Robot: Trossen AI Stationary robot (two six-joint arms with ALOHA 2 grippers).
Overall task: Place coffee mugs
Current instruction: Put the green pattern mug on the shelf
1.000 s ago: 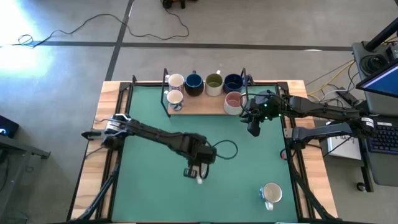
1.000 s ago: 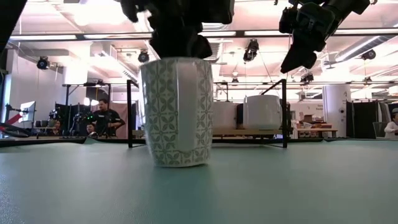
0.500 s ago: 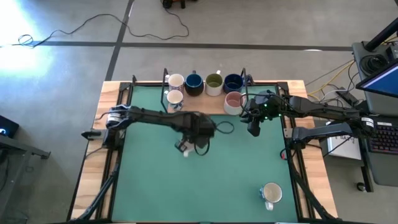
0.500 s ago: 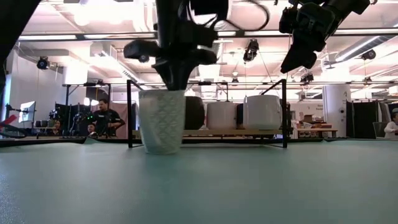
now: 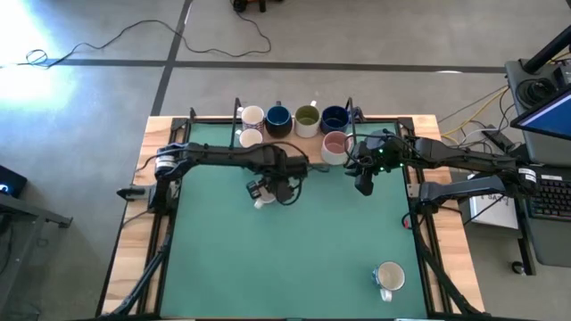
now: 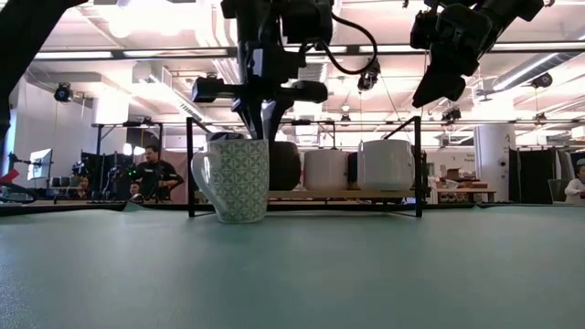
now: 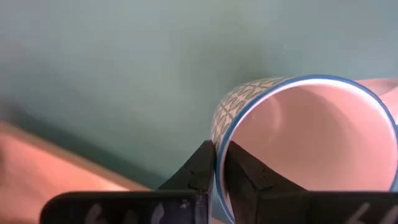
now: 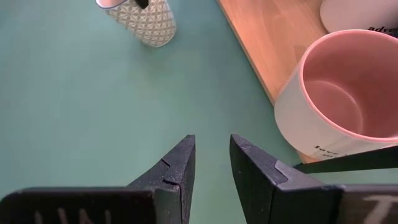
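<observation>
Six mugs already sat on the wooden shelf [image 5: 285, 150]. Left gripper [image 5: 265, 190] was clamped on the patterned mug's [image 5: 264, 198] rim, just in front of the shelf. Right gripper [image 5: 360, 185] hung slightly parted, empty, beside the pink-lined mug [image 5: 335, 146]. One white mug [image 5: 389, 278] remained far off, untouched.

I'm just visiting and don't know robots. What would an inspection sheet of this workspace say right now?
Surface: green mat on a wood-edged table.
Job's things: patterned mug upright on the mat; six mugs on the wooden shelf at the back, pink-lined mug included; one white mug alone at the front right.
Clutter: nothing seen.
Grippers: left gripper pinches the patterned mug's rim; right gripper hangs open, empty, beside the pink-lined mug.
Cables: black cable on the floor.
Surroundings: seated people in the room behind.
</observation>
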